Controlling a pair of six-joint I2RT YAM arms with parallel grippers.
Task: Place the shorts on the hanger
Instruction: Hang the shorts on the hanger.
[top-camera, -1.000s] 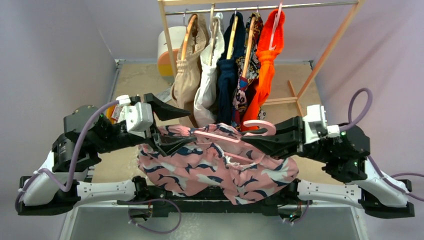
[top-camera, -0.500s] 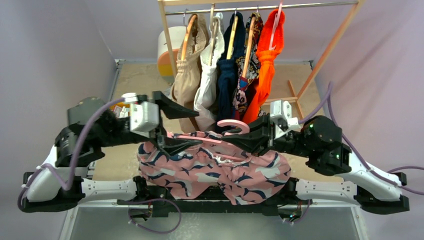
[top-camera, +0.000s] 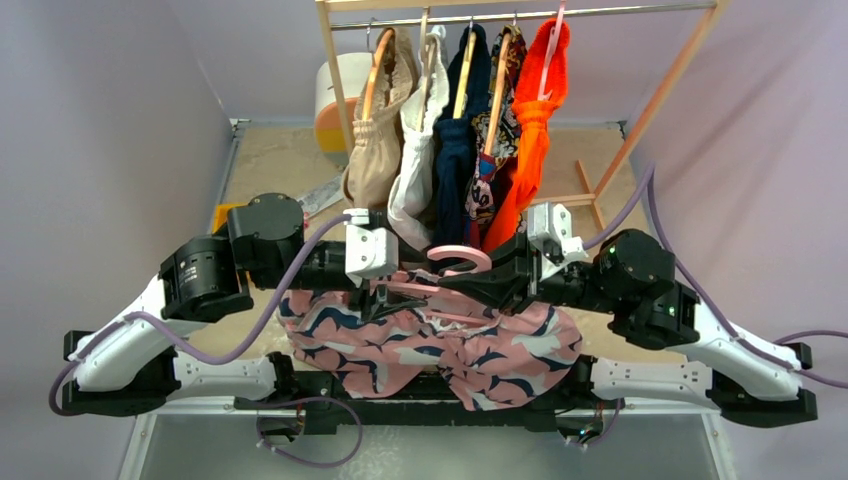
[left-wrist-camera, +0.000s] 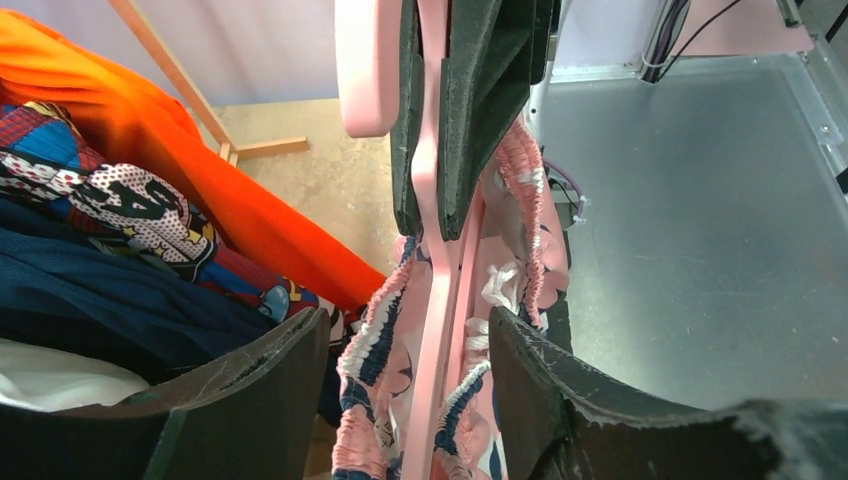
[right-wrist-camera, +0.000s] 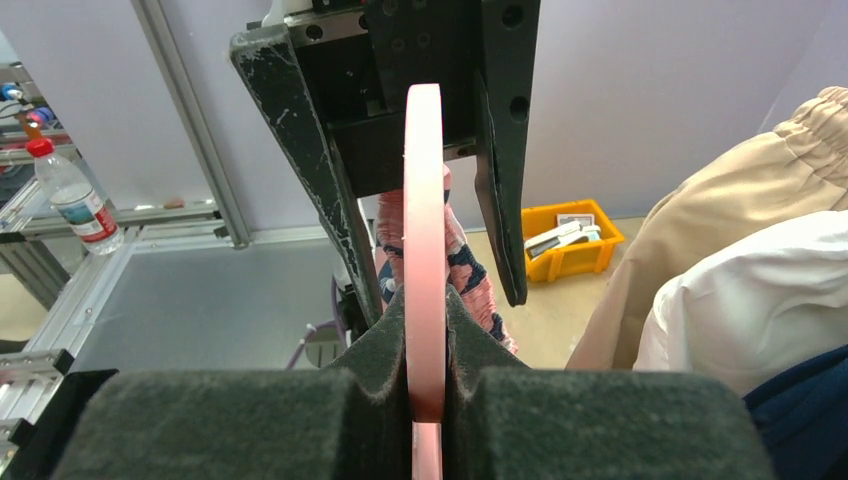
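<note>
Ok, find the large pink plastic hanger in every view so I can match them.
Top external: pink plastic hanger centre, hook just above pink swirl-print fabric shorts.
Left wrist: hanger upright, centre.
Right wrist: hanger edge-on, centre.
Shared landmark: those shorts.

1. Top view: the rack (top-camera: 660, 100) of hung clothes (top-camera: 455, 150) blocks 12 o'clock, with the hems just behind the hook of the hanger (top-camera: 462, 252).
2. The left gripper (left-wrist-camera: 408, 320) comes in from 9 o'clock and the right gripper (right-wrist-camera: 425, 300) from 3. They meet at the hanger, with no way through between them.
3. Left jaws stand apart, straddling the hanger arm and waistband. Only thin gaps either side.
4. Right jaws are clamped on the hanger, no gap.
5. The shorts (top-camera: 430, 345) fill 6 o'clock, down to the arm bases.
6. Free: bare table (top-camera: 270, 160) at 10 o'clock, left of the rack. A yellow box (right-wrist-camera: 570, 240) sits there.
7. Free: table at 2 o'clock, past the rack's slanted leg.
8. Left wrist view: an orange garment (left-wrist-camera: 150, 130) crowds 10 o'clock. The metal surface (left-wrist-camera: 700, 250) at 3 o'clock is open.
</note>
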